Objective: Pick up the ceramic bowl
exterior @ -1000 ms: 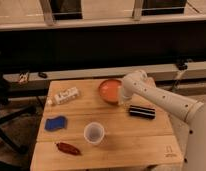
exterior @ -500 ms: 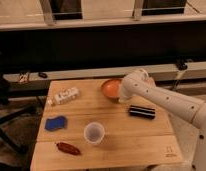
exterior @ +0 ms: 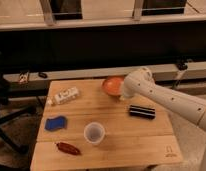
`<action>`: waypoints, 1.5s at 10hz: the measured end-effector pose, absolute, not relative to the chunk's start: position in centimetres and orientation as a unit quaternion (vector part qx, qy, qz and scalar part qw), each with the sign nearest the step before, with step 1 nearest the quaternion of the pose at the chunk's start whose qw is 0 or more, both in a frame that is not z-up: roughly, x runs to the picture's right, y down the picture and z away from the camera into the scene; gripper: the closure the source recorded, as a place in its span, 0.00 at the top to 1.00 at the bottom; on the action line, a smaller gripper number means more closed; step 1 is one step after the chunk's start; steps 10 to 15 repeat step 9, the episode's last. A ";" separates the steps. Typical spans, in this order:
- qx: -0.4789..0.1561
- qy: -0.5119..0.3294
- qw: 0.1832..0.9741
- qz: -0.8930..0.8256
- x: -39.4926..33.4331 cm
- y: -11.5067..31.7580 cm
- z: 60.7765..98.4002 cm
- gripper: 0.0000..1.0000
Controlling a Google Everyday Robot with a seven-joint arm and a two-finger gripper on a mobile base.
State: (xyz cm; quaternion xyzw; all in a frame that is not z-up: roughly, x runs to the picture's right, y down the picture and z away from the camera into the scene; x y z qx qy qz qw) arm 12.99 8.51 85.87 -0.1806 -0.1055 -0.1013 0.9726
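camera view showed the ceramic bowl (exterior: pixel 112 85) tilted and shifted rightward with the claw (exterior: pixel 124 93) at its rim; whether it gripped, i couldn't tell.

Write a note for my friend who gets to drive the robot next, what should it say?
Gripper: at the far right part of the table, right against the near right edge of the ceramic bowl; the arm hides it.
Ceramic bowl: appears tilted away from the camera, and seems to be coming off the wood.
Done: the arm has reached the bowl, and the bowl has tipped up compared with a second ago.
Left: check the grip, then lift the bowl clear.
Nearby: white cup, black box, blue sponge.
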 end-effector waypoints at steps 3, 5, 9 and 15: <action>-0.173 -0.109 0.974 -0.099 13.5 7.0 84.7 0.05; -0.166 -0.113 0.974 -0.103 13.5 6.6 85.1 0.05; -0.160 -0.123 0.973 -0.109 13.2 5.5 84.8 0.05; -0.160 -0.123 0.973 -0.109 13.2 5.5 84.8 0.05</action>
